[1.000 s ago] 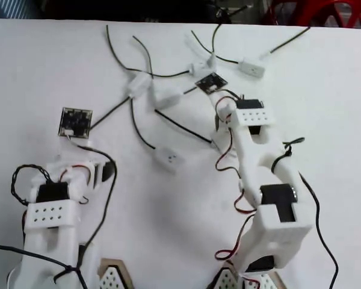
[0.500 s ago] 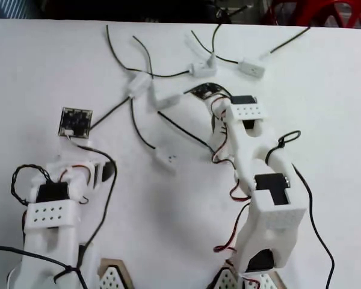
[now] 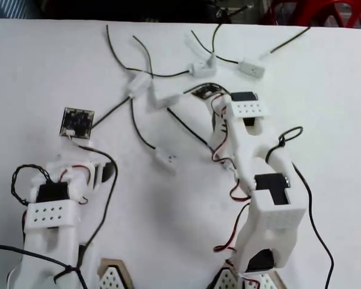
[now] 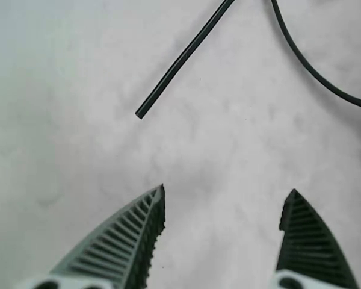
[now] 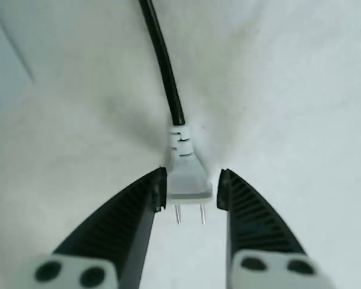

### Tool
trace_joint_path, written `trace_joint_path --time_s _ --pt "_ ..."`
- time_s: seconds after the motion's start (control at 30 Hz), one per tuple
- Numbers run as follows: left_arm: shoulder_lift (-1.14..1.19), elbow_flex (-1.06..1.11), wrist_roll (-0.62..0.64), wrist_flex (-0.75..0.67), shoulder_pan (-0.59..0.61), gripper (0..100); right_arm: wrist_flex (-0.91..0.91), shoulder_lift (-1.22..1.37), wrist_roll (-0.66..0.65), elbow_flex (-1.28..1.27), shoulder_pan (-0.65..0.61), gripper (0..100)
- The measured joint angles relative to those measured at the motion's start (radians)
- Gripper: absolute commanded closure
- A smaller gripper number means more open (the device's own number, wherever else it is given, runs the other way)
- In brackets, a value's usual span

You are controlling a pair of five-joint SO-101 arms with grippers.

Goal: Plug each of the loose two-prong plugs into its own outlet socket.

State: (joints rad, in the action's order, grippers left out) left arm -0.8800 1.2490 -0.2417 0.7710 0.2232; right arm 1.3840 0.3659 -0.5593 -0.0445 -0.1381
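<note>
Plug [image 5: 184, 164] w/ two prongs clamped in right pincer [image 5: 192, 176]; left pincer [image 4: 227, 191] spread wide over table [image 4: 72, 90].

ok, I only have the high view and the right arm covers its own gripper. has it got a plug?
Observer: Yes, the right gripper is shut on a two-prong plug, across its white body.
Operator: prongs which way?
Observer: The prongs point back toward the wrist; the black cable runs away from it.
Operator: left gripper?
Observer: The left gripper is open with nothing in it, over bare table, with a cut cable end ahead.
</note>
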Motion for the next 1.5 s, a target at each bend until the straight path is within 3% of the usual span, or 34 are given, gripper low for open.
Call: trace_joint_path --time_s 0.77,1.0,1.5 --pt "0.0 0.0 0.0 0.0 0.0 69 -0.023 0.006 -0.002 -0.049 0.028 86.7" --pt "0.0 0.0 0.0 0.0 0.0 69 -0.021 0.043 -0.002 -0.046 0.021 97.4" --pt "0.0 0.0 0.0 0.0 0.0 69 -0.023 0.044 -0.002 -0.048 0.023 98.1"
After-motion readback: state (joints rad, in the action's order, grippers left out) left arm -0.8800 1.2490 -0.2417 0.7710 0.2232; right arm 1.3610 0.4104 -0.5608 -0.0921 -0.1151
